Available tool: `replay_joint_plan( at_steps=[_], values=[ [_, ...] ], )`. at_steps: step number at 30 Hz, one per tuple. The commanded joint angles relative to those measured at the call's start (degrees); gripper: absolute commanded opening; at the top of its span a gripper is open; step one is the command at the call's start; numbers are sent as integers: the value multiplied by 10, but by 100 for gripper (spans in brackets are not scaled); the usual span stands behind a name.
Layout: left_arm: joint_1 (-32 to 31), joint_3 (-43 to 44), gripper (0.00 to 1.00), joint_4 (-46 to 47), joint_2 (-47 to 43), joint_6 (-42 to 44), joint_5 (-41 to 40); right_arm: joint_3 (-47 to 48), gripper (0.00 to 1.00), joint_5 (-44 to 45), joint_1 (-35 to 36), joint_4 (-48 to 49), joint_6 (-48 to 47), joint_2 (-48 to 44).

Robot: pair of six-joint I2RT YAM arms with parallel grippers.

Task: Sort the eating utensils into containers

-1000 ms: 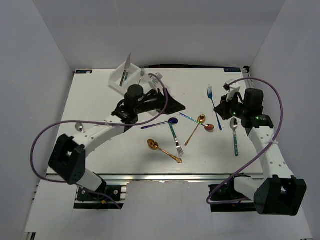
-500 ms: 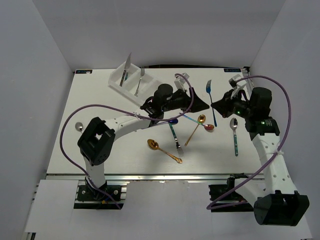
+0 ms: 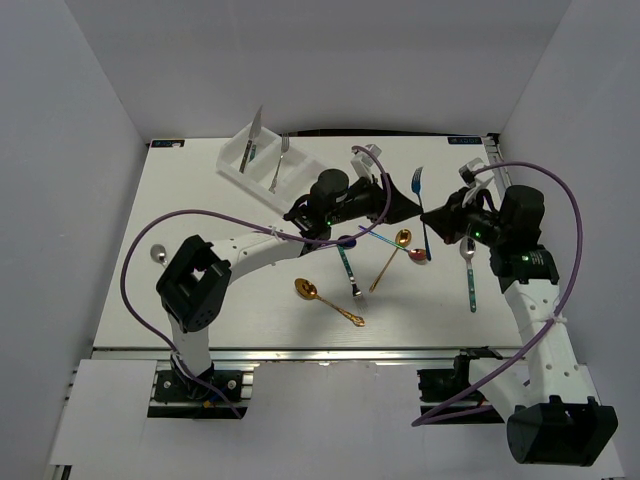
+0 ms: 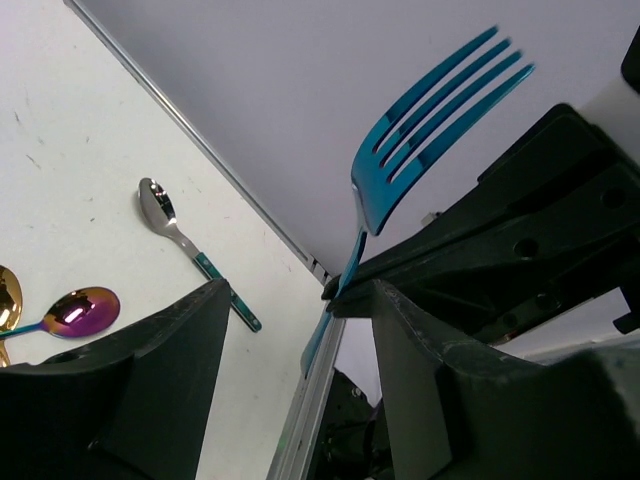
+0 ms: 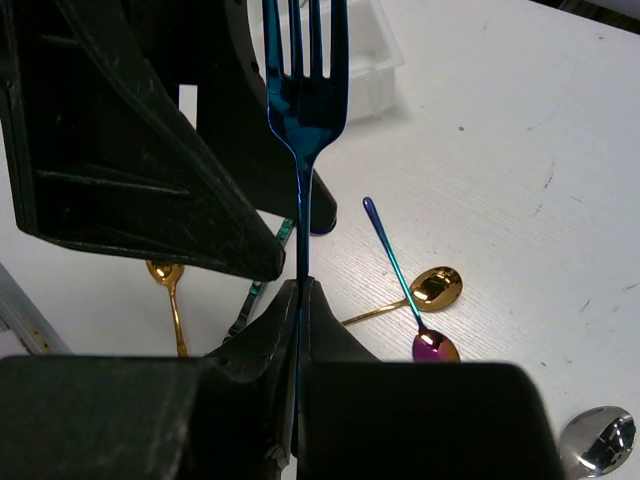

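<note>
My right gripper (image 5: 300,288) is shut on the handle of a blue fork (image 5: 305,90), holding it off the table with its tines pointing away from the wrist. The left gripper (image 4: 300,300) is open, with a finger on each side of the fork (image 4: 420,130) and its handle end in the gap, touching neither. From above, the two grippers (image 3: 408,208) (image 3: 428,217) meet nose to nose at mid-right. The white tray (image 3: 240,160) at the back left holds a silver knife (image 3: 256,135) and a silver fork (image 3: 280,165).
Loose on the table lie a gold spoon (image 3: 325,300), a teal-handled fork (image 3: 350,272), a second gold spoon (image 3: 392,255), an iridescent spoon (image 3: 400,247), a dark blue spoon (image 3: 345,241), a silver teal-handled spoon (image 3: 469,270) and a silver spoon (image 3: 157,255).
The left arm swung from the tray over to the right gripper, and its jaws narrowed a little around the fork. The right gripper raised the blue fork higher and shifted slightly left.
</note>
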Motion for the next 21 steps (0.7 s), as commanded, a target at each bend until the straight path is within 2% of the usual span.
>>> replay_joint_plan(
  at_steps=[1,5,8,12,19,21],
  values=[
    [-4,20,69,11,-33,14,-18,-11,0,-16,4,21,7,-18],
    [-4,23,66,11,-28,20,-18,-17,0,-23,9,22,10,-25],
    [-4,32,59,11,-15,20,-8,-18,0,-29,17,23,16,-26],
    [-6,47,46,11,-2,28,2,-21,0,-25,36,24,22,-26],
    [-7,46,1,11,-2,53,24,-21,0,-10,48,30,28,-19],
    [-7,30,0,10,-14,63,25,-17,0,-7,48,26,21,-16]
  ],
)
